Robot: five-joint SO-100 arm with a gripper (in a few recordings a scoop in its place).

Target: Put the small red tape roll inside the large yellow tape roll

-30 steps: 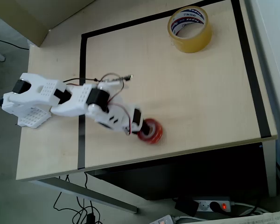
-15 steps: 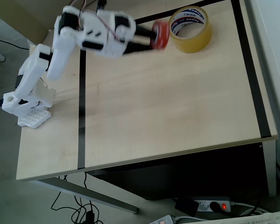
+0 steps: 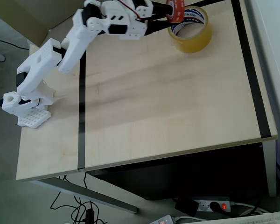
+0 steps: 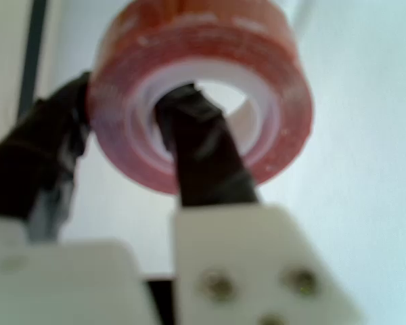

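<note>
The pincer [image 4: 132, 135] is clenched on the small red tape roll [image 4: 201, 91]. In the wrist view one dark finger [image 4: 203, 159] reaches into the roll's whitish core, and the other dark finger [image 4: 44, 159] presses against the outside of the ring on the left, so a section of the ring's wall sits pinched between them. The gap between the fingers is narrow, no wider than that wall. The roll faces the camera with its hole open toward the lens, and the picture is blurred at the edges.

In the overhead view the pincer [image 3: 165, 11] is near the top of the picture, with the small red tape roll [image 3: 175, 10] held on edge at its tip. The red roll overlaps the upper left rim of the large yellow tape roll [image 3: 190, 29]; whether the two touch cannot be told from above. The yellow roll lies flat near the far right corner of the tabletop [image 3: 168, 102], its white core with red and blue print facing up.

The white arm [image 3: 70, 46] stretches from its base [image 3: 25, 105] at the left edge of the tabletop up and to the right. Black tape lines [image 3: 81, 93] mark a frame on the pale wood.

There is one red roll, one yellow roll and one arm.
</note>
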